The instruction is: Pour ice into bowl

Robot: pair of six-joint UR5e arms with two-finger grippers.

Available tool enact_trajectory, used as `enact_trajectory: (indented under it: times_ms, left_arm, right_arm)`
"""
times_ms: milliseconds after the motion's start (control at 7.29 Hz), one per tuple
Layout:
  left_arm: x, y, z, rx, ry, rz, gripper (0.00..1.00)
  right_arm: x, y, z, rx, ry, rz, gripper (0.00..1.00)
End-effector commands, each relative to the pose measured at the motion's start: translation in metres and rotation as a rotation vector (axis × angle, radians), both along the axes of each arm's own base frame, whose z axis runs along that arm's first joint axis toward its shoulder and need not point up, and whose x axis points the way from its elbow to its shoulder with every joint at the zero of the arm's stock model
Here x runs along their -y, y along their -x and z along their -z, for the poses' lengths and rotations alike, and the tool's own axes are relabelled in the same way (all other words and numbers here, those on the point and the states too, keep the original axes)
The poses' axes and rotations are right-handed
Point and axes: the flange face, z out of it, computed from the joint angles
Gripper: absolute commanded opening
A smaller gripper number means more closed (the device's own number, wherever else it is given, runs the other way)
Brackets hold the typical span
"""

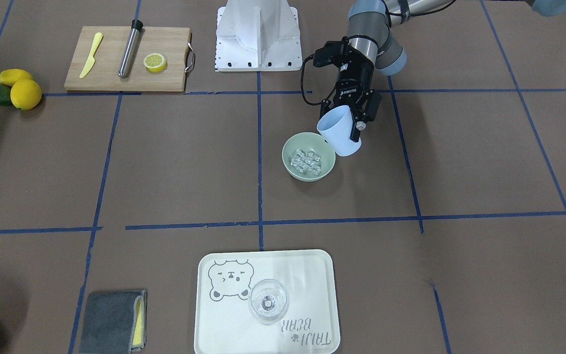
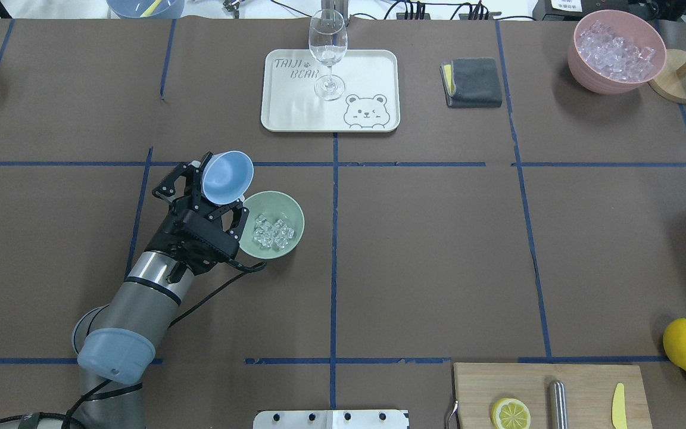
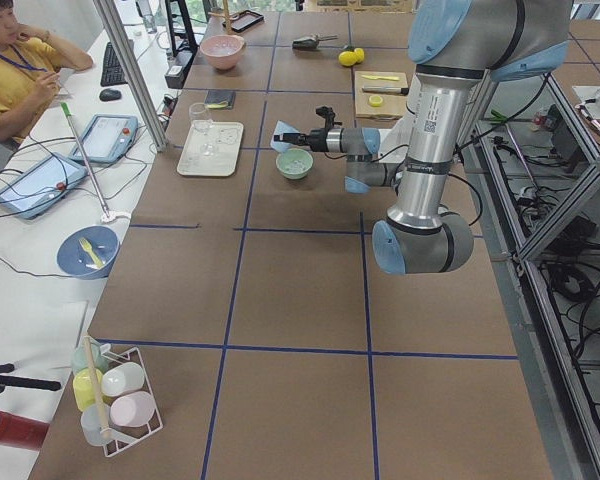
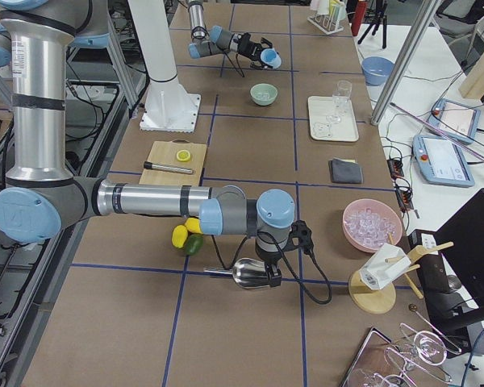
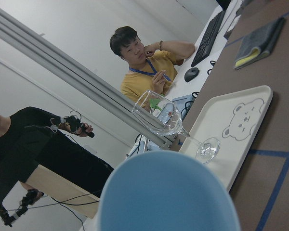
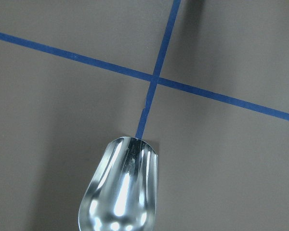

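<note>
We see a wide table (image 1: 484, 162) covered in brown paper and marked into large squares by blue tape lines (image 1: 260, 196). In the left side view, a white desk (image 3: 20, 300) runs along the table's left edge, and a slanted aluminium post (image 3: 130, 70) rises at its far end. Beyond the right edge, grey floor (image 3: 580, 400) shows past a metal rail (image 3: 526, 290). The left wrist view shows a plain white wall (image 5: 86, 29). Light is even and shadows are soft.
</note>
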Motion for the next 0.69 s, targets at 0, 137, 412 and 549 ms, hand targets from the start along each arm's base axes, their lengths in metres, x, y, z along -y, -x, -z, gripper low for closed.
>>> enact_trajectory:
  times_ms: [0,137,412,549]
  left_arm:
    - [0.003,0.006,0.003,-0.271,0.081,-0.044,0.0]
    - [0.004,0.005,0.003,-0.405,0.136,-0.082,0.0]
    - [0.003,0.006,-0.013,-0.544,0.224,-0.117,0.0]
    - [0.004,0.02,-0.047,-0.508,0.249,-0.097,0.0]
  right_arm:
    - [-0.003,0.0,-0.002,0.0,0.002,0.001,1.0]
    - [-0.003,-0.001,-0.002,0.0,0.001,0.0,1.0]
    - [-0.006,-0.001,-0.001,0.0,0.0,0.001,1.0]
    - [-0.006,-0.001,-0.001,0.0,-0.002,0.003,1.0]
